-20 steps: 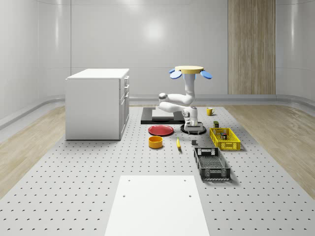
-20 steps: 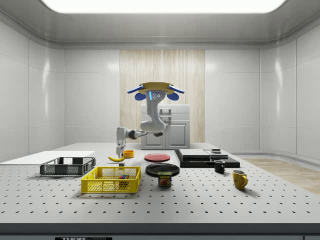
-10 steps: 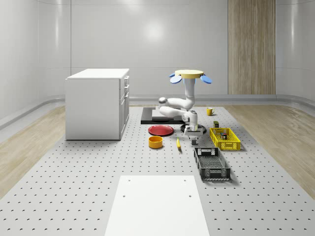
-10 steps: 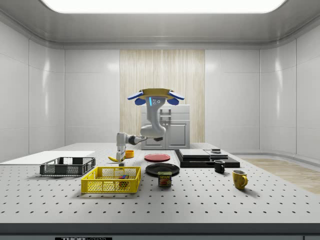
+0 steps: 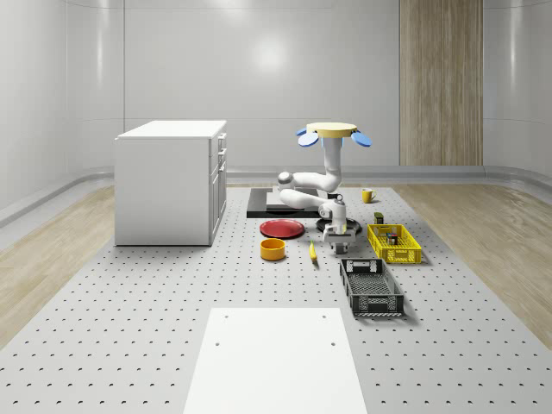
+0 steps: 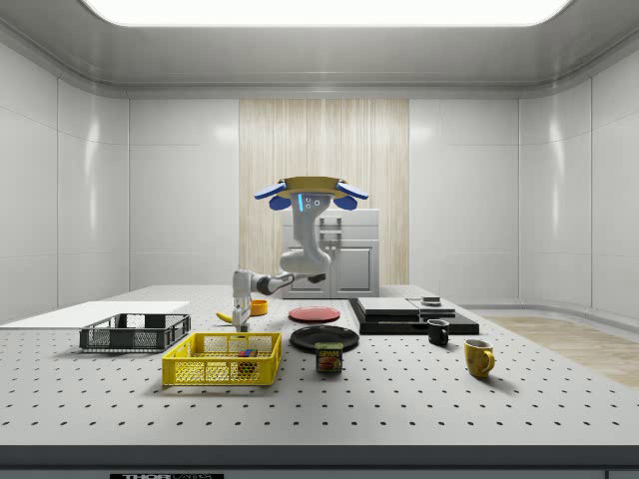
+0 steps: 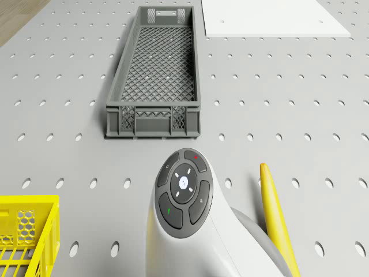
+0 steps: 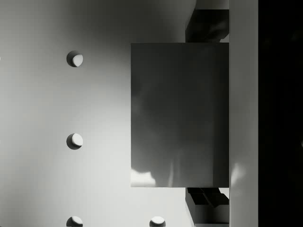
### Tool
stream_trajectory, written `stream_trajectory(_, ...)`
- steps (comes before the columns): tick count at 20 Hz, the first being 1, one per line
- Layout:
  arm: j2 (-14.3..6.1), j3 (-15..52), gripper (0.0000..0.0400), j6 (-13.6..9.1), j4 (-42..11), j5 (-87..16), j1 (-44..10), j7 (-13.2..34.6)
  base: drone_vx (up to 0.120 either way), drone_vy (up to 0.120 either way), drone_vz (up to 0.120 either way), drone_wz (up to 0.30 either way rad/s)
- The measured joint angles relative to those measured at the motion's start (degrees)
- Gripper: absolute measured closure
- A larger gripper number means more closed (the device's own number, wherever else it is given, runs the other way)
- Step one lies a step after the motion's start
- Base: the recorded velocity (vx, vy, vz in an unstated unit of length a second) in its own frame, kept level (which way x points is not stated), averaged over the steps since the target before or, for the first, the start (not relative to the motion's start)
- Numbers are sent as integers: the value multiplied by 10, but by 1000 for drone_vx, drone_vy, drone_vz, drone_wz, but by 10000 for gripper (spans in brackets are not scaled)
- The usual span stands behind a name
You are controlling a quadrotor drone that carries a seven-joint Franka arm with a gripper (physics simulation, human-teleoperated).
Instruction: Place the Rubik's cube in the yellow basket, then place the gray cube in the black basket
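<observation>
Judging by the multicoloured Rubik's cube point(image 6: 245, 352) in the yellow mesh basket point(image 6: 222, 360), your first step looks done. Your pincer point(image 5: 335, 243) is low over the plain gray cube point(image 8: 180, 115); its grip I cannot tell. The black mesh basket point(image 7: 154, 75) just beyond it awaits that cube.

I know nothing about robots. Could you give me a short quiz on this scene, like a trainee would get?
1. True or false: the gray cube lies in the black basket.
2. Which basket holds the Rubik's cube? A: black. B: yellow. C: neither.
3. The drone hovers over the table; the robot's gripper hangs low beside which fruit?

Key: 1 false. 2 B, the yellow basket. 3 the banana.
</observation>
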Motion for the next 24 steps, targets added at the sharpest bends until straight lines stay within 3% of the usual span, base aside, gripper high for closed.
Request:
stream_trajectory(4,2,-11,0,3,4,-11,-2,-1,0,0,0,0)
stream_trajectory(8,5,-16,90,3,6,-16,-2,-2,0,0,0,0)
stream_trajectory(12,7,-18,128,1,7,-19,-1,-2,0,0,0,0)
stream_trajectory(21,12,-4,148,-10,0,-8,5,-4,0,0,0,0)
stream_trajectory(24,13,16,149,-20,-8,12,10,-4,0,0,107,0)
